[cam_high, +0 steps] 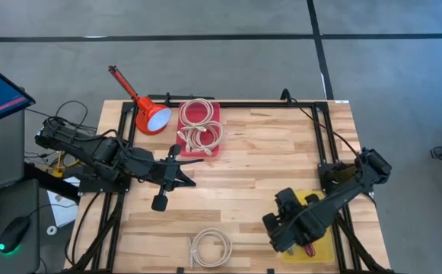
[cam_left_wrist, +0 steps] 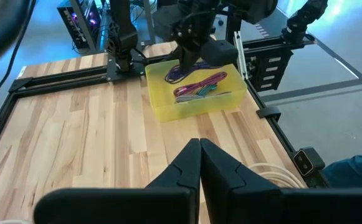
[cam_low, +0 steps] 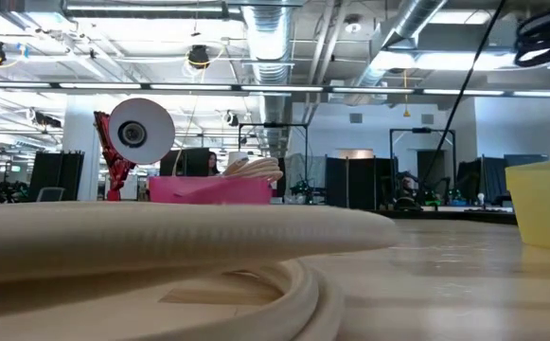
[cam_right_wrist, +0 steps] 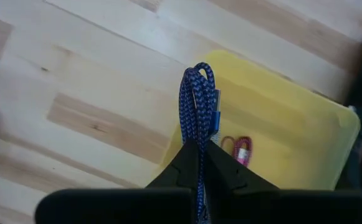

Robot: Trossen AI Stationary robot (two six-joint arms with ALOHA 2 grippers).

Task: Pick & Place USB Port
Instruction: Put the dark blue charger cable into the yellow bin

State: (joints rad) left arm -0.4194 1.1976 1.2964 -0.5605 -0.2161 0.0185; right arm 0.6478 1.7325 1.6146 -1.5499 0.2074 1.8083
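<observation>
A blue braided USB cable (cam_right_wrist: 197, 99), folded into loops, is in my right gripper (cam_right_wrist: 199, 146), which is shut on it over the left edge of the yellow bin (cam_right_wrist: 293, 118). The left wrist view shows that gripper (cam_left_wrist: 190, 59) above the bin (cam_left_wrist: 193, 106), the cable (cam_left_wrist: 178, 74) dangling under it. A pink cable (cam_right_wrist: 243, 149) lies in the bin. My left gripper (cam_left_wrist: 200, 144) is shut and holds nothing, hovering over the table's left middle (cam_high: 181, 171). A white coiled cable (cam_high: 209, 247) lies flat at the near edge. My right gripper pinches the blue cable's folded bundle (cam_right_wrist: 197, 138) between its two fingers, coming from above and pointing down. Several strands pass through the hold, and the looped end (cam_right_wrist: 199, 71) sticks out beyond the fingertips. Whether the loops touch the bin, I cannot tell.
A pink bin (cam_high: 200, 125) with white cables stands at the far left, beside a red lamp (cam_high: 148, 114). The yellow bin (cam_high: 317, 242) sits at the near right corner. Black frame rails (cam_high: 243, 103) run along the table's edges. Bare wood (cam_high: 259, 167) lies between the arms.
</observation>
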